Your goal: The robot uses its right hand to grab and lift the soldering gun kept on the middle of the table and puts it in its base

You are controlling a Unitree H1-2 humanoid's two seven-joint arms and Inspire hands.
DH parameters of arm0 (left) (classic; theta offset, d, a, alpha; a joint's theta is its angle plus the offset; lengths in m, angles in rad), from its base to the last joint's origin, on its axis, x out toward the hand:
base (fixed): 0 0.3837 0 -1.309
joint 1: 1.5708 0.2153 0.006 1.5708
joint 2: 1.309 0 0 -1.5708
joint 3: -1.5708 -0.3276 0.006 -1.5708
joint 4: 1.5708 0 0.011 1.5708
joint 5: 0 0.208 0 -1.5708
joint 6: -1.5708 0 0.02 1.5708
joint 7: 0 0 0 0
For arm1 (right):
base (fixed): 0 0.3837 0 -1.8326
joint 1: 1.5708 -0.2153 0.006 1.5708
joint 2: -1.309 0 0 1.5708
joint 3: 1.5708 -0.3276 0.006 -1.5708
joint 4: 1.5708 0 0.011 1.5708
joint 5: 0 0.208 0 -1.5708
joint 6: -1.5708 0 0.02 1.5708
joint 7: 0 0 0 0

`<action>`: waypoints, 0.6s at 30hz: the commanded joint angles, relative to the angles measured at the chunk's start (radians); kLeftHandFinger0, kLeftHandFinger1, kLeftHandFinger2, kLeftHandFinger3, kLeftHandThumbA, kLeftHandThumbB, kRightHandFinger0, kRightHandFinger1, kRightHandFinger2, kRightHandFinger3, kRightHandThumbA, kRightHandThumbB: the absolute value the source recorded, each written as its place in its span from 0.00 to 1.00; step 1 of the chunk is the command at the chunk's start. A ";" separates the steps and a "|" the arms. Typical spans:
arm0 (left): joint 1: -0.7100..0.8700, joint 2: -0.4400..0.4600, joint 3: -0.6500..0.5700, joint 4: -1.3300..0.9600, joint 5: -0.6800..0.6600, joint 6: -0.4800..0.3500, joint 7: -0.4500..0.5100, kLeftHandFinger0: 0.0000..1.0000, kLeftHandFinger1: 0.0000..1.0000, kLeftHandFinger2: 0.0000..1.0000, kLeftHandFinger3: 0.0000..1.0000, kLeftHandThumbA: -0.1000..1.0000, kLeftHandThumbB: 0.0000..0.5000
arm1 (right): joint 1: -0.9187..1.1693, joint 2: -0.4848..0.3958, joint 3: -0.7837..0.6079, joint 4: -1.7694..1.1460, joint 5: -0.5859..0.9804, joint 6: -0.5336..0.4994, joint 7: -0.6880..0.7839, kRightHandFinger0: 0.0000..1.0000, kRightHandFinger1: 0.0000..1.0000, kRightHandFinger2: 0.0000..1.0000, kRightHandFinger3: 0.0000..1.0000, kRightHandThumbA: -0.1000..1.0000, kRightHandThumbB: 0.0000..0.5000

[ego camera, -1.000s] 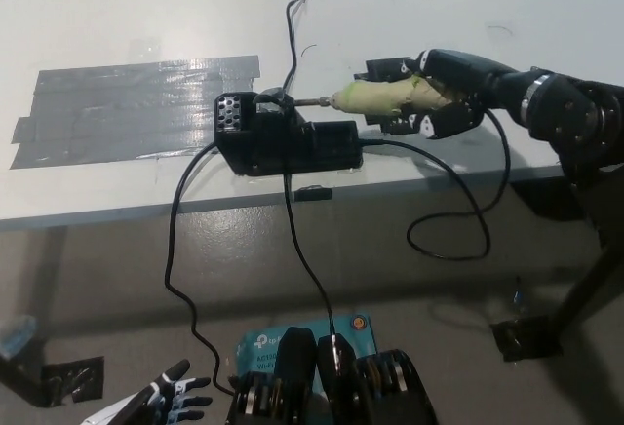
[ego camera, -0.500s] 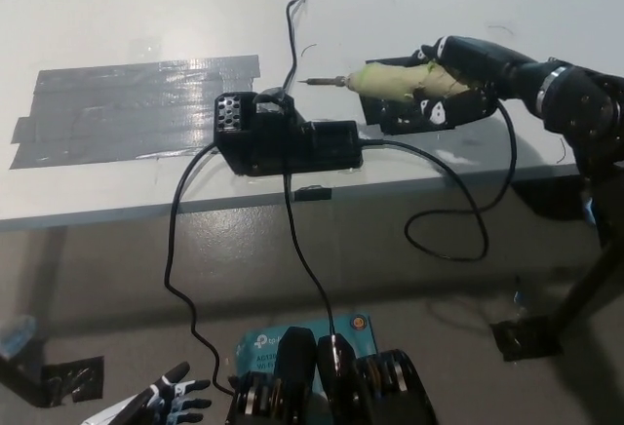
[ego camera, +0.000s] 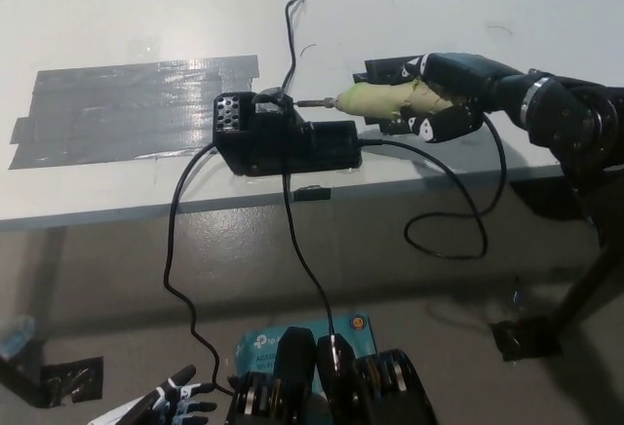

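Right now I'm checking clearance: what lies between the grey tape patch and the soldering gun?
The black base with its cables, seen in the head view. The gun tip reaches it.

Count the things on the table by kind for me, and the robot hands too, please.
Soldering gun: 1
Base: 1
Grey tape patch: 1
Robot hands: 2, right hand holding the gun, left hand resting low
Total: 5

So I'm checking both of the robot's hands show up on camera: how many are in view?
2. The black right hand is over the table, shut on the soldering gun beside the base. The white left hand rests at the bottom left, below the table's edge, open.
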 commanded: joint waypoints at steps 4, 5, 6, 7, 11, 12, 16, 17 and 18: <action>-0.006 0.035 0.002 -0.031 -0.013 0.012 0.010 1.00 1.00 1.00 1.00 1.00 0.77 | -0.081 -0.007 -0.020 -0.030 -0.020 -0.024 -0.032 0.00 0.28 0.51 0.23 0.00 0.18; -0.002 0.036 0.003 -0.031 -0.014 0.012 0.011 1.00 1.00 1.00 1.00 1.00 0.78 | -0.082 -0.007 -0.020 -0.030 -0.021 -0.018 -0.029 0.00 0.28 0.51 0.24 0.00 0.18; -0.001 0.032 0.007 -0.028 -0.019 0.012 0.008 1.00 1.00 1.00 1.00 1.00 0.79 | -0.082 -0.014 -0.023 -0.030 -0.020 -0.023 -0.028 0.00 0.28 0.51 0.22 0.00 0.21; -0.002 0.034 0.005 -0.025 -0.032 0.012 0.008 1.00 1.00 1.00 1.00 1.00 0.79 | -0.080 -0.018 -0.025 -0.031 -0.018 -0.027 -0.028 0.00 0.28 0.50 0.21 0.00 0.21; -0.005 0.035 -0.005 -0.024 -0.022 0.012 0.004 1.00 1.00 1.00 1.00 1.00 0.77 | -0.068 -0.019 -0.020 -0.046 -0.031 -0.032 -0.031 0.00 0.27 0.49 0.24 0.00 0.17; -0.005 0.036 -0.005 -0.024 -0.023 0.012 0.005 1.00 1.00 1.00 1.00 1.00 0.77 | -0.068 -0.019 -0.020 -0.047 -0.032 -0.032 -0.030 0.00 0.27 0.49 0.24 0.00 0.17; 0.011 0.024 -0.008 -0.023 -0.034 0.012 0.016 1.00 1.00 1.00 1.00 1.00 0.79 | -0.055 -0.004 -0.017 -0.057 -0.051 -0.022 -0.050 0.00 0.28 0.51 0.25 0.00 0.20; 0.018 0.024 -0.013 -0.025 -0.037 0.012 0.018 1.00 1.00 1.00 1.00 1.00 0.80 | -0.052 -0.004 -0.013 -0.063 -0.066 -0.015 -0.054 0.00 0.29 0.55 0.27 0.00 0.16; 0.018 0.025 -0.015 -0.025 -0.039 0.012 0.017 1.00 1.00 1.00 1.00 1.00 0.80 | -0.059 -0.002 -0.008 -0.060 -0.082 -0.009 -0.061 0.00 0.31 0.60 0.28 0.00 0.14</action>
